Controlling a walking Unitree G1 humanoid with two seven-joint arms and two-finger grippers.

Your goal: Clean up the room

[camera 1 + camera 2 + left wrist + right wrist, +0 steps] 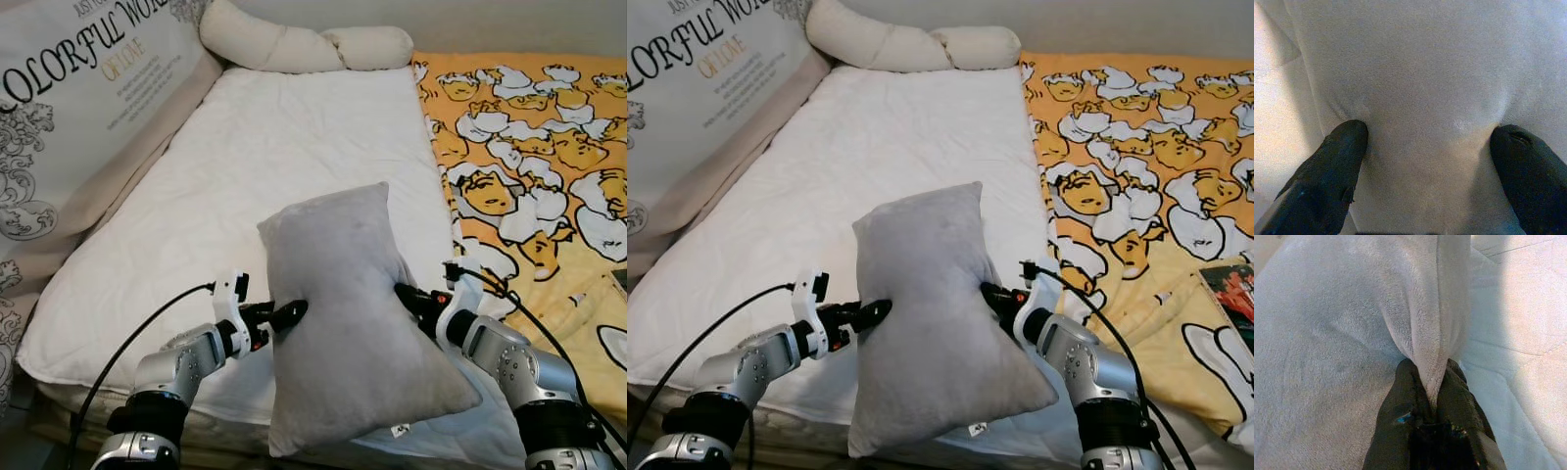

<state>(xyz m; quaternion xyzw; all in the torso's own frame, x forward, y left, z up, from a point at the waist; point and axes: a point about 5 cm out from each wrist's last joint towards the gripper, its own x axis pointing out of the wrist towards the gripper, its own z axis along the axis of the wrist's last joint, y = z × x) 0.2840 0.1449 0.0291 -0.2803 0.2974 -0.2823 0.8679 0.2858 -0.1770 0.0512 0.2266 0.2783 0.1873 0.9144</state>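
My right gripper (1434, 396) pinches the edge of the grey pillow (353, 323), fingers closed on a fold. My left gripper (1430, 147) grips the pillow's other side, fingers partly open around a thick bunch of fabric. I see the pillow held upright between them above the white mattress (284, 147). Beyond lie an orange patterned blanket (529, 147) and a cream bolster (304, 44).

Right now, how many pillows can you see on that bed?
3. A grey pillow is held up between the left gripper and right gripper. A long cream pillow lies along the far end. A big printed pillow leans on the left side.
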